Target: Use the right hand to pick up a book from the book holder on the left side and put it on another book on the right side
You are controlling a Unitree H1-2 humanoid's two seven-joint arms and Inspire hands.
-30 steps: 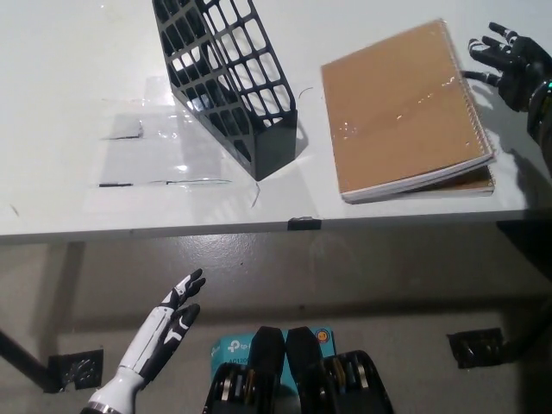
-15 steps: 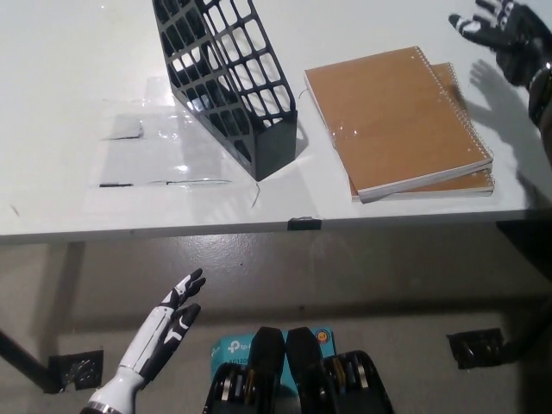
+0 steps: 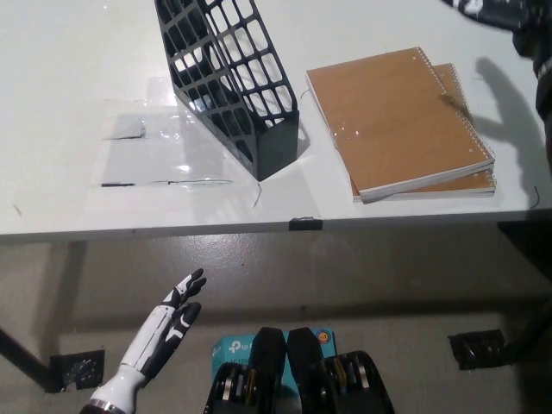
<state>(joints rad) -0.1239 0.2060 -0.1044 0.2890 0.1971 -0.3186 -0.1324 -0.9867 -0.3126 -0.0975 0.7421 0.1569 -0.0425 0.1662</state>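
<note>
White table (image 3: 69, 78), filling the upper half of the view, front edge running across the middle; grey floor below it. Black lattice book holder (image 3: 233, 82), standing on the table left of centre, tilted with its open top toward the upper left, solid base toward the table's front edge; nothing can be seen inside it. Brown spiral-bound book (image 3: 392, 116), lying flat on the table to the right of the holder and apart from it, binding along its right edge. It rests on top of a second brown book (image 3: 470, 183), which shows only as a thin strip along the right and lower edges of the upper one; the pair is slightly out of line, the stack close to the table's front edge. Clear plastic sheet (image 3: 151, 151), flat on the table just left of the holder's base, with dark marks at its edges. Left hand (image 3: 168, 326), white, below the table edge at the lower left, over the floor, fingers extended and slightly spread, holding nothing. Right hand (image 3: 492, 9), black, at the top right corner, cut by the frame edge, well clear of the books; whether its fingers are spread or closed cannot be told. Its shadow falls on the table just right of the stack.
</note>
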